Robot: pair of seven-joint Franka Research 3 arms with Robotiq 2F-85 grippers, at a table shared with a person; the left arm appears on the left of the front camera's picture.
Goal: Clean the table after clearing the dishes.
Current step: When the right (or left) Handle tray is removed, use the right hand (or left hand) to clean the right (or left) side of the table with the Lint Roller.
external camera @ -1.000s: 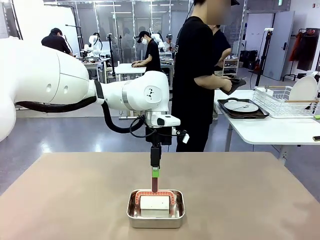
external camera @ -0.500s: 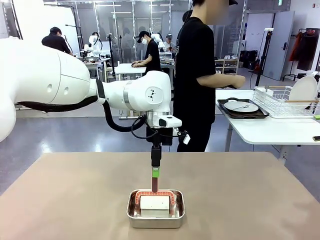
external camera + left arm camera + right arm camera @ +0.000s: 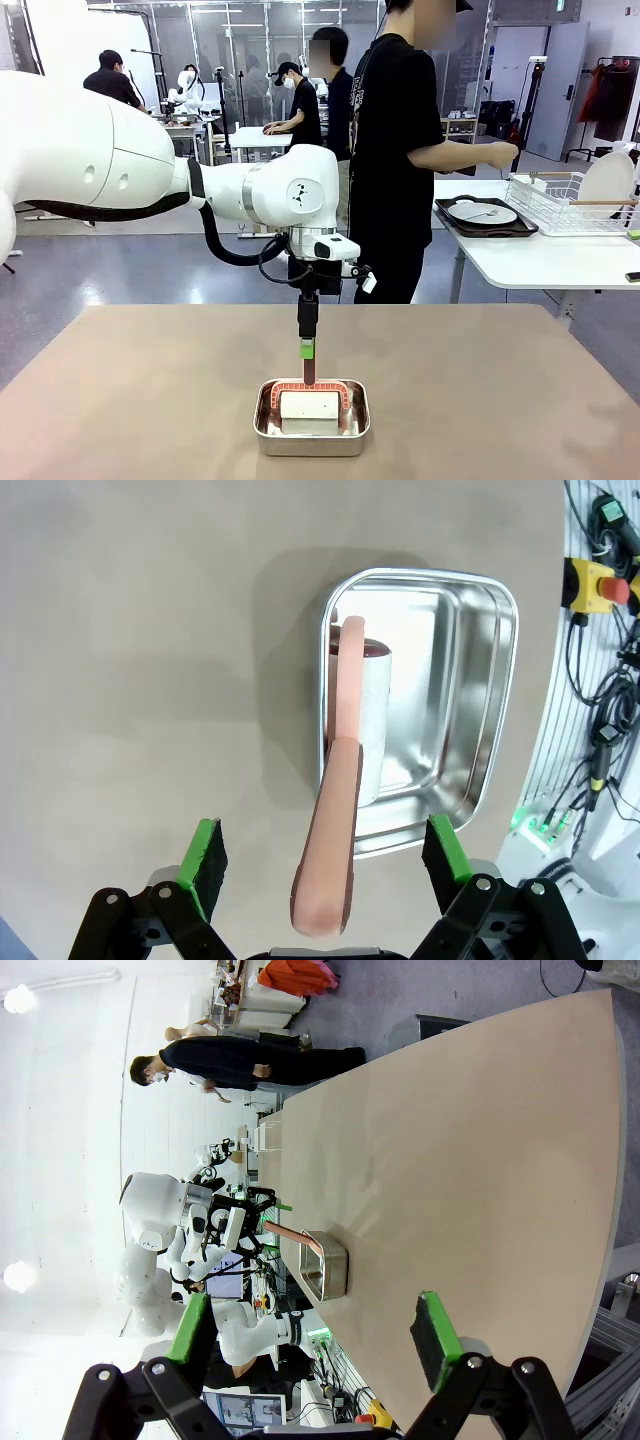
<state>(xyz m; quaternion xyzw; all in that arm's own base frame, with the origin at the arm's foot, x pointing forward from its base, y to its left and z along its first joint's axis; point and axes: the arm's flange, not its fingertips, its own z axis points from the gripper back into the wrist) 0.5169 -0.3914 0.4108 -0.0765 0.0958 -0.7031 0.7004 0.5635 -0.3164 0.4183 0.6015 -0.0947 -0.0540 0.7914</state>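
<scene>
Left claw (image 3: 325, 855): spread wide, pinching nothing, hanging just above the steel pan (image 3: 311, 425) at the middle of the near edge of the tan worktop (image 3: 140, 400). Right claw (image 3: 310, 1325): spread wide too, empty, looking along the bare top, well apart from the pan. Inside the pan, a white roller with a long pink handle (image 3: 342, 760), rising between the two green pads (image 3: 205, 858) in the left wrist view.

Possible trouble, as a judgement only: closing off-centre and pushing the thin handle aside instead of pinching it; catching the pan rim with one finger and dragging the light pan along the near edge, maybe over it; lifting the roller crooked and letting it slip back. Cause in each case: a narrow handle, a loose pan.

Tan worktop directly under the left claw, bare except for the pan. Dishes (image 3: 483, 213) well apart, past the far right corner, on a dark tray (image 3: 524, 229) on the white worktop (image 3: 540, 262), beside a person (image 3: 390, 150).
</scene>
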